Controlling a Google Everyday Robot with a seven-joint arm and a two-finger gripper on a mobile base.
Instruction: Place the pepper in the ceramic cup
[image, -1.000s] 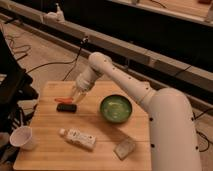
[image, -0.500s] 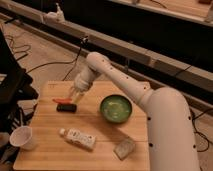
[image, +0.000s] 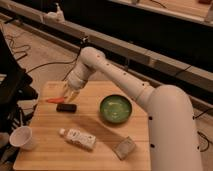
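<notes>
The slim red-orange pepper (image: 54, 100) is held level well above the left part of the wooden table (image: 95, 132). Its right end meets the tips of my gripper (image: 67, 96), which reaches down from the white arm and is shut on that end. The ceramic cup (image: 22, 137), white and handleless, stands upright at the table's front left corner, well below and to the left of the gripper.
A small dark block (image: 66, 107) lies right under the gripper. A round green bowl (image: 116, 108) sits mid-table to the right. A white labelled bottle (image: 77, 138) lies on its side near the front, with a clear crumpled packet (image: 124, 148) beside it.
The pepper has shifted left with the gripper, off the dark block it overlapped before. The block now shows fully.
</notes>
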